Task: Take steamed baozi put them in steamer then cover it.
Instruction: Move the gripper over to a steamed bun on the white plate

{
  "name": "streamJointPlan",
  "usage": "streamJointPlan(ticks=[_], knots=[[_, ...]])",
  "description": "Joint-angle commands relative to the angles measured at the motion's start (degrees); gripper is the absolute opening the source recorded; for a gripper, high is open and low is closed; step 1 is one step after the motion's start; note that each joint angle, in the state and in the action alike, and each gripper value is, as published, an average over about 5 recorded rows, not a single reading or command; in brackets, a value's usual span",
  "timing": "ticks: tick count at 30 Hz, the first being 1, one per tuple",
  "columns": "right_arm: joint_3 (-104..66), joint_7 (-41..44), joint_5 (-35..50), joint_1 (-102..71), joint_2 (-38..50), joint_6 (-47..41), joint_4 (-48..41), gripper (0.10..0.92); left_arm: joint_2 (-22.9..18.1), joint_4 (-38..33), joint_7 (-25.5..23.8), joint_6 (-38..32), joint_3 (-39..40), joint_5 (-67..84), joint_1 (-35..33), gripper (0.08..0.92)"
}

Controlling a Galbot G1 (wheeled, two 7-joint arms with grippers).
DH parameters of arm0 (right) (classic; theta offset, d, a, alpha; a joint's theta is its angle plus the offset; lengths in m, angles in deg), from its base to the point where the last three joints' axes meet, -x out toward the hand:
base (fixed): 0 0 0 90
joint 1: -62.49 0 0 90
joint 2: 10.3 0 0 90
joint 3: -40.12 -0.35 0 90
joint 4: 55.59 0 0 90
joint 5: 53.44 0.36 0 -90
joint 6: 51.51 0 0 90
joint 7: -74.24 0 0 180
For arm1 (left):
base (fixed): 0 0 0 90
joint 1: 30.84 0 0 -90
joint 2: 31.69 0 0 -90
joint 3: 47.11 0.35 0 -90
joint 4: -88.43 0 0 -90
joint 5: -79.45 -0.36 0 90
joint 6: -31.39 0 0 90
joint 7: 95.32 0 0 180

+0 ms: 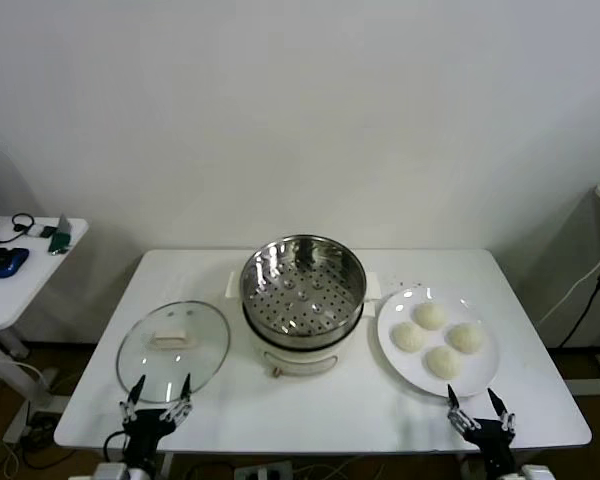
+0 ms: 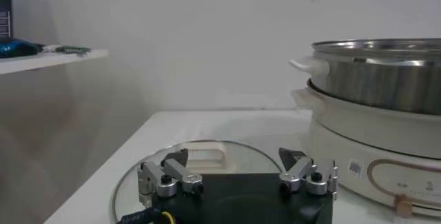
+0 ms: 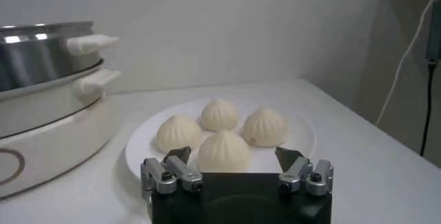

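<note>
Baozi (image 1: 438, 339) x4 on white plate (image 1: 389, 341), right of steamer (image 1: 302, 290), mid-bench (image 1: 310, 405); perforated tray bare. Glass cover (image 1: 173, 350) flat, left. Left gripper (image 1: 156, 400) and right gripper (image 1: 482, 412) at near edge, jaws apart, holding nothing.

Shiny perforated steel steamer (image 1: 302, 285) on a glossy white plastic base; clear glass cover (image 1: 173, 351) at nine o'clock; smooth matt baozi (image 1: 437, 338) on a glossy plate (image 1: 390, 342).
</note>
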Motion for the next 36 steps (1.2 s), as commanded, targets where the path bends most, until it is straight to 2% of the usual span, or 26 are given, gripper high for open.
streamJointPlan(ticks=[1, 6, 9, 13, 19, 24, 27, 32, 36], knots=[[0.27, -0.7, -2.02, 12.69, 6.44, -11.39, 1.92, 0.823, -0.01, -0.14, -0.04, -0.09, 0.09, -0.09, -0.22, 0.823], [5.66, 0.43, -3.12, 27.52, 16.95, -18.61, -3.64, 0.823, -0.16, -0.07, -0.05, -0.43, 0.44, -0.37, -0.36, 0.823], [13.96, 4.89, -5.81, 37.5, 25.35, -21.98, -10.2, 0.823, -0.29, -0.29, -0.02, -0.59, 0.52, -0.37, -0.54, 0.823], [27.56, 15.25, -9.12, 50.34, 34.63, -22.18, -19.0, 0.822, -0.17, -0.88, -0.05, -0.71, 0.49, -0.38, -0.96, 0.823], [52.82, 36.22, -13.57, 72.16, 41.88, -15.46, -31.0, 0.823, -0.17, -1.13, -0.02, -1.13, 0.31, -0.35, -1.42, 0.823], [75.07, 57.68, -17.67, 93.86, 40.54, -3.0, -41.08, 0.823, -0.41, -1.2, -0.04, -1.51, 0.37, -0.34, -1.82, 0.823], [87.62, 66.95, -17.89, 106.16, 36.9, 2.88, -48.09, 0.823, -0.48, -1.06, -0.03, -1.67, 0.36, -0.42, -1.91, 0.823], [101.57, 74.4, -15.46, 117.35, 30.58, 5.99, -55.9, 0.823, -0.64, -0.71, -0.01, -1.87, 0.12, -0.38, -1.97, 0.823], [107.14, 74.68, -12.61, 119.07, 26.17, 4.43, -57.95, 0.823, -0.72, -0.42, 0.02, -2.14, -0.09, -0.26, -2.16, 0.823]])
